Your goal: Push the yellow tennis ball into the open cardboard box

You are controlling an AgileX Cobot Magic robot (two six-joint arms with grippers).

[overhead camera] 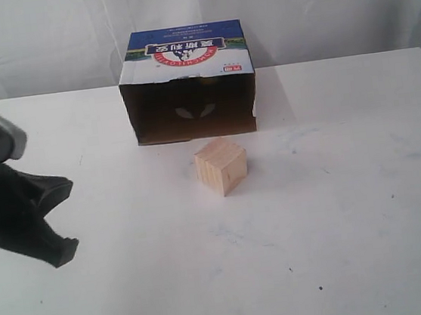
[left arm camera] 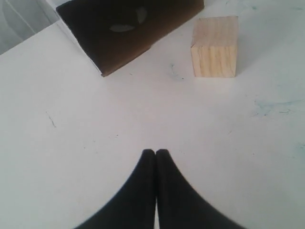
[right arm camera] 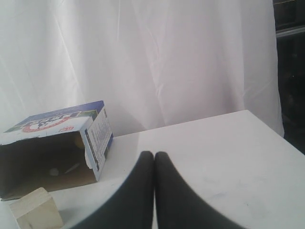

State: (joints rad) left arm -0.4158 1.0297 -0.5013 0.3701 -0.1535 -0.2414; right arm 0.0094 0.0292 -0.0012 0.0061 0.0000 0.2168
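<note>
Left pincer closed tight, empty, near-left over the tabletop, probably to act as a blunt pusher. Right pincer likewise closed. Open cardboard box mouth faces near, behind the wooden cube. Yellow tennis ball not visible; possibly inside, can't tell.

The right claw closed; wooden cube beside open cardboard box.

The white table carries the open cardboard box and, near it, a wooden cube.

A pale wooden cube sits near the middle of the white, faintly scuffed tabletop; a white curtain hangs behind.
</note>
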